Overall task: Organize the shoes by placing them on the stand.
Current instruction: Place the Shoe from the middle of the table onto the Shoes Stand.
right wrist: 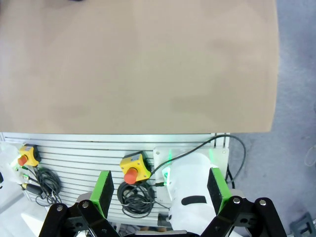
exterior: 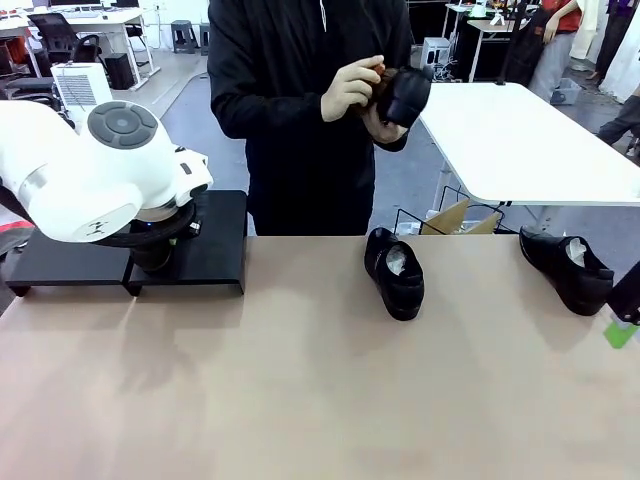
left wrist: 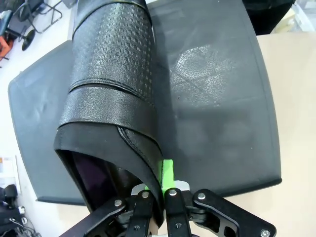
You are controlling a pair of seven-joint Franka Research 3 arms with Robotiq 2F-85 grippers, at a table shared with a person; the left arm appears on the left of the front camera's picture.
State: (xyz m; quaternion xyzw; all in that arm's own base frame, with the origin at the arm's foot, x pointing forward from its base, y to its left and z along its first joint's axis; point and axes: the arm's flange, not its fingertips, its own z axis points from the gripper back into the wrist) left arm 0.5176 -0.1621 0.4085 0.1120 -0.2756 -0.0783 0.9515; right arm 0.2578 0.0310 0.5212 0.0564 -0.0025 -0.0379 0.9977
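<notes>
In the left wrist view my left gripper (left wrist: 159,190) is shut on the rear edge of a black shoe (left wrist: 113,84). The shoe hangs just over the matte-black stand (left wrist: 217,98). In the front view my left arm (exterior: 100,170) covers that shoe above the stand (exterior: 215,250). Two more glossy black shoes lie on the tan table, one in the middle (exterior: 395,272) and one at the far right (exterior: 565,268). The person holds another shoe (exterior: 405,95) in both hands at chest height. My right gripper (right wrist: 160,190) is open with nothing between its fingers, and it shows at the table's right edge (exterior: 626,305).
The person in black stands at the far edge, behind the middle shoe. A white table (exterior: 520,140) stands behind on the right. The right wrist view looks down past the table's near edge (right wrist: 138,132) at yellow stop buttons (right wrist: 132,170) and cables.
</notes>
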